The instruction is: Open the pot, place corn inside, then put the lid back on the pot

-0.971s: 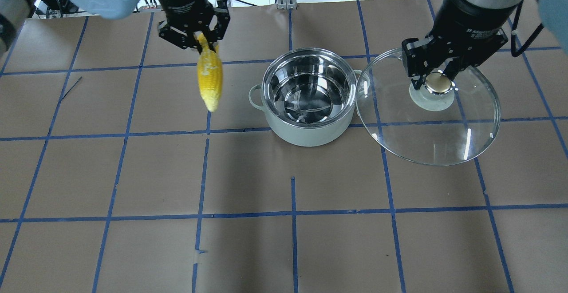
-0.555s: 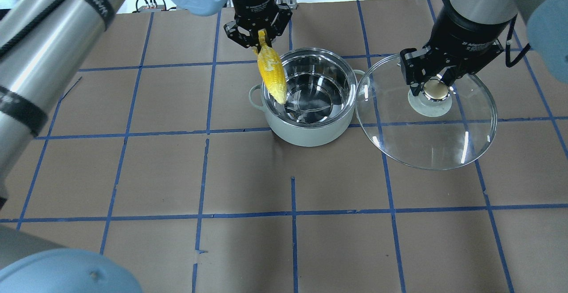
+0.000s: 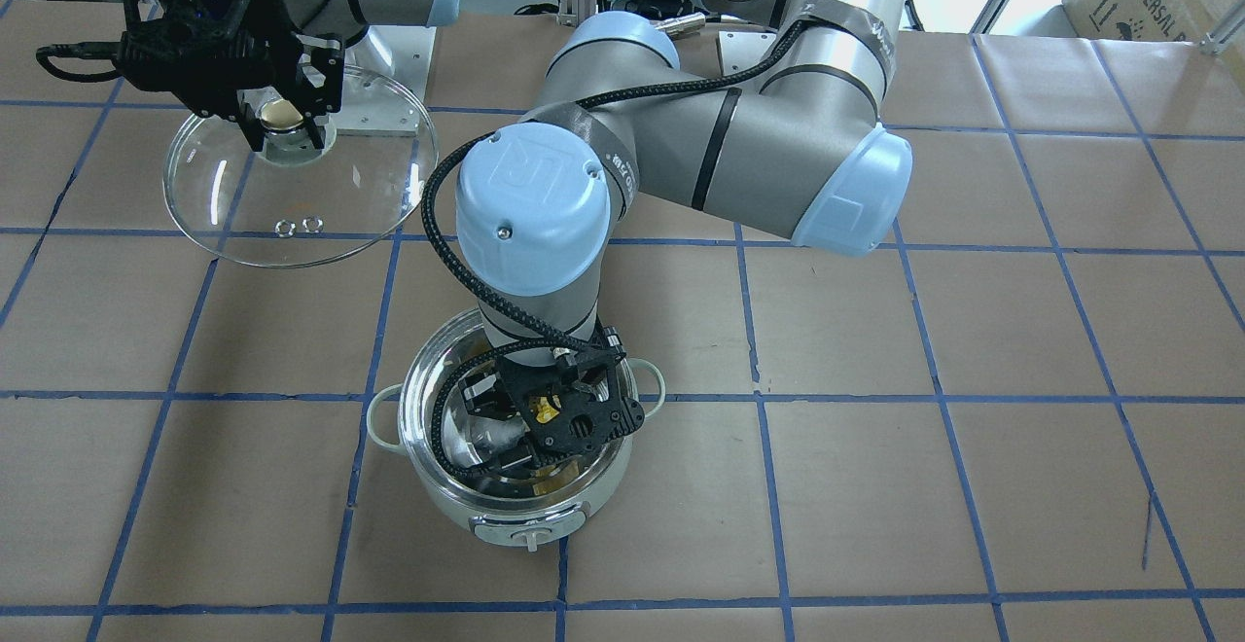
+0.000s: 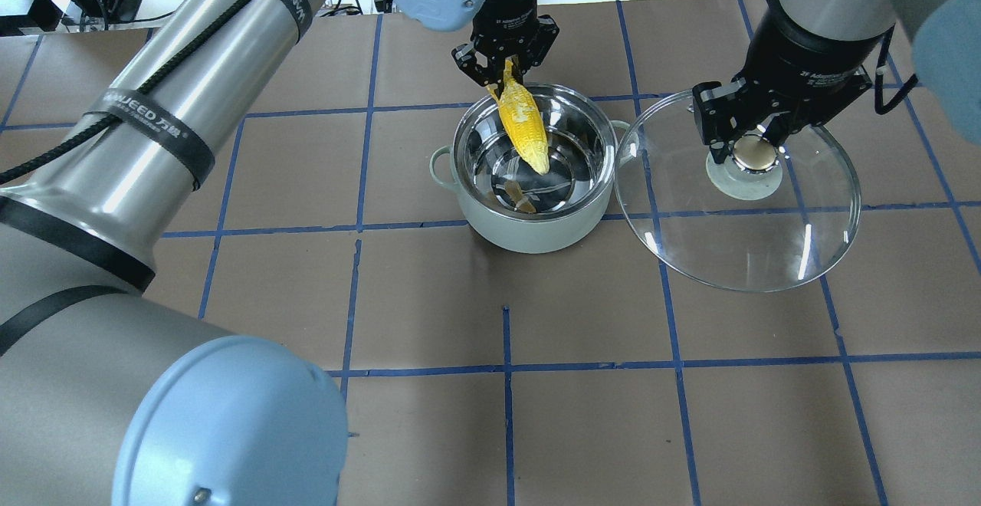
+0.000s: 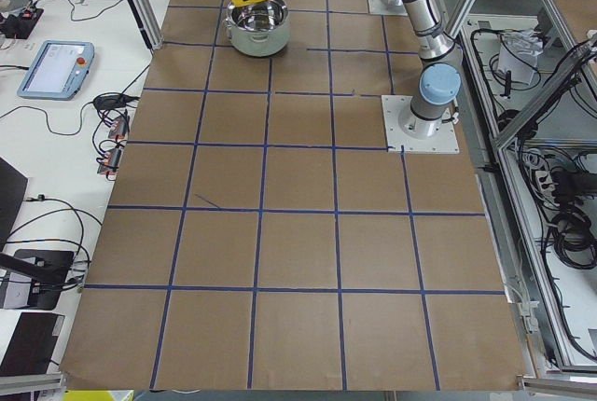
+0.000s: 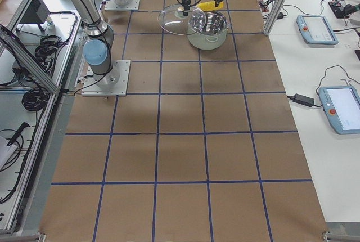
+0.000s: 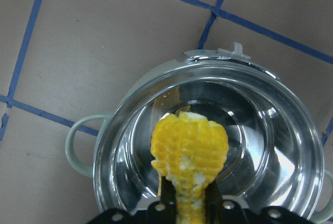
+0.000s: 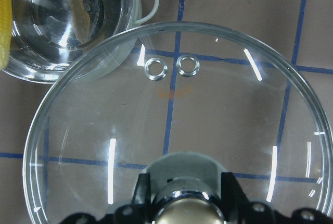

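With left tool (image 4: 507, 70), clamps the corn (image 4: 525, 129) by its stalk end, tip slanting down over the open pot (image 4: 529, 230) on the tabletop (image 4: 306, 276). With right tool (image 4: 753, 150), pinches the knob (image 4: 755, 155) of the lid (image 4: 766, 253), holding it just beside the pot.

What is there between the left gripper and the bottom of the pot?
Only the corn, gripped by the left gripper and hanging tip-down over the open pot; the overhead exterior view shows it.
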Controlling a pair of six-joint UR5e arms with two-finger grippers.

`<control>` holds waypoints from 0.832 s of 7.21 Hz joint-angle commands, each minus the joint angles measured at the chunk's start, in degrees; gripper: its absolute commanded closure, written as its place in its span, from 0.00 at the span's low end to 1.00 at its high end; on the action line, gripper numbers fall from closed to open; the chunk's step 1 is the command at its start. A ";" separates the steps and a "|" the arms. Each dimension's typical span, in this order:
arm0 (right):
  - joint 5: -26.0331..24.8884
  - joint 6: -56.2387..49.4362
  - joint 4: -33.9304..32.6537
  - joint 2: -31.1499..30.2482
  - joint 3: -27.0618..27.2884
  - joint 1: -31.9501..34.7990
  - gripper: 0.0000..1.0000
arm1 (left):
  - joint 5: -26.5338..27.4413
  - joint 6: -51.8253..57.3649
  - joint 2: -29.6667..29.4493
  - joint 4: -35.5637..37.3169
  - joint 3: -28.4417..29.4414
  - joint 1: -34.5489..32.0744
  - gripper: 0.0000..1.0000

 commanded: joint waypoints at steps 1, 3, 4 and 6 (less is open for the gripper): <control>-0.01 -0.01 -0.03 -0.04 0.00 0.00 0.61 | 0.01 0.24 -0.08 0.01 -0.30 -0.15 0.02; -0.01 -0.01 -0.03 -0.04 0.09 0.17 0.61 | 0.01 0.60 0.01 0.70 -0.47 0.37 0.02; -0.01 -0.01 -0.03 -0.04 0.09 0.09 0.61 | 0.27 2.08 0.01 0.71 -0.65 0.98 0.02; 0.08 0.60 -3.60 0.31 0.96 0.35 0.61 | 1.06 15.30 1.32 0.36 -1.44 7.10 0.02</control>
